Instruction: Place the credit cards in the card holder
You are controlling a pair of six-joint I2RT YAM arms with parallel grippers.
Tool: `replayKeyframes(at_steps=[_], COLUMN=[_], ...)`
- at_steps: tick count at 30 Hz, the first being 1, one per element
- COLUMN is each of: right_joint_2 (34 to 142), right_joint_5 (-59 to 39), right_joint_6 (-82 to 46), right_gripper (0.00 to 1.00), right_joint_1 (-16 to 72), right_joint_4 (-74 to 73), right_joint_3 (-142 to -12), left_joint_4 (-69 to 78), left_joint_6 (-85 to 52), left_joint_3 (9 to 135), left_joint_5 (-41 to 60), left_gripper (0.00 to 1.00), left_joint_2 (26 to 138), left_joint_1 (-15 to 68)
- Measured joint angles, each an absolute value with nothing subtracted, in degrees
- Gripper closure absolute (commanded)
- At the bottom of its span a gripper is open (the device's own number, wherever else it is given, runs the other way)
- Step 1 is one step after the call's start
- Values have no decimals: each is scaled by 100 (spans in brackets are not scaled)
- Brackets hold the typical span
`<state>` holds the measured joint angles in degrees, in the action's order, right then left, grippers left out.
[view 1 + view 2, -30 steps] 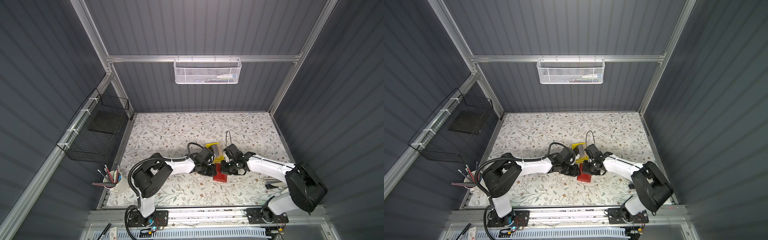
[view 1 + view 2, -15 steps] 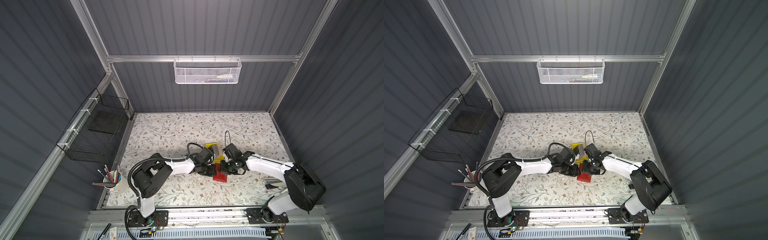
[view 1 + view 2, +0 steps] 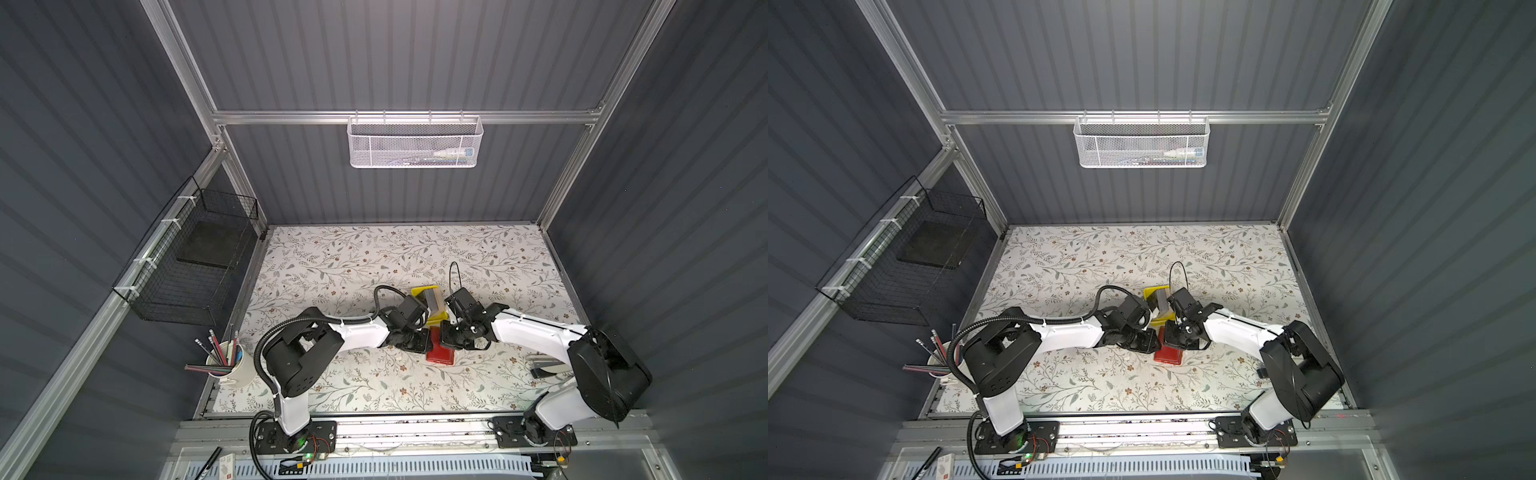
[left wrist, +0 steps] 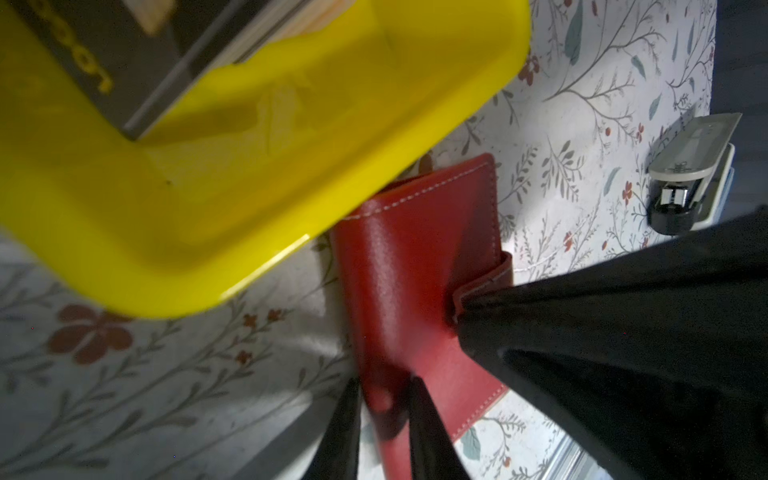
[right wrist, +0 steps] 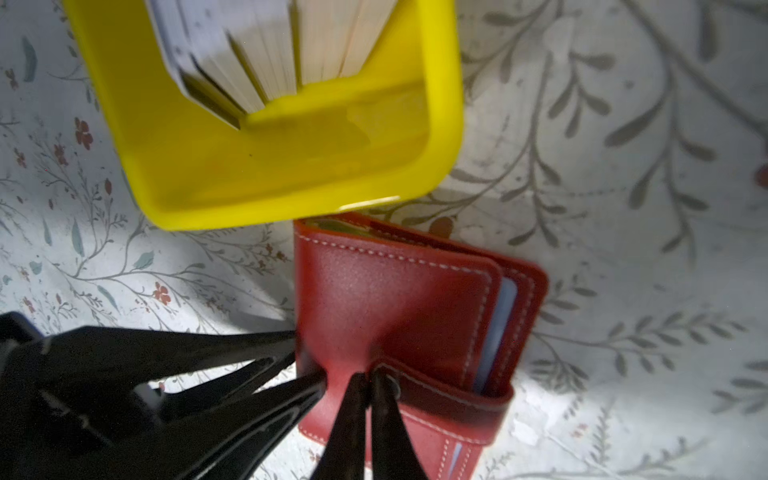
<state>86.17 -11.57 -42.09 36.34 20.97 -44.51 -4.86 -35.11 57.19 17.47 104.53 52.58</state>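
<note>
Holder [image 5: 395, 299] lying shut just beside tray [image 5: 291, 174], which is holding the cards [image 5: 270, 50]. Left gripper [image 4: 382, 390] pinching holder's spine. Right gripper [image 5: 369, 380], jaws nearly together, nosing at tab [image 5: 449, 399]; grip unclear. Risk: tips slipping off tab, holder skidding into tray.

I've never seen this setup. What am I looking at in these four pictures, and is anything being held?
Two robot arms work on a flowered table. Two pictures look down from overhead; two come from cameras on the arms' wrists. On the table lie a yellow tray of cards and a folded red card holder. The left gripper clamps the holder's edge. The right gripper sits at its strap, jaws nearly together; whether it grips is unclear.
</note>
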Motion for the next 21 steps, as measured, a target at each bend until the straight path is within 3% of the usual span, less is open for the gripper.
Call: replayKeyframes(at_steps=[16, 21], right_joint_2=[7238, 6871], right_joint_5=[-982, -899], right_joint_6=[-4086, -4027], right_gripper=[56, 46], right_joint_1=[3653, 3653], right_joint_4=[2239, 2185], right_joint_3=[-4407, -4375], left_joint_4=[-864, -864], left_joint_6=[-3312, -3186], left_joint_3=[5710, 5468], left_joint_5=[1559, 1573], left_gripper=[75, 61], left_joint_2=[9297, 8761], left_joint_1=[5155, 4772])
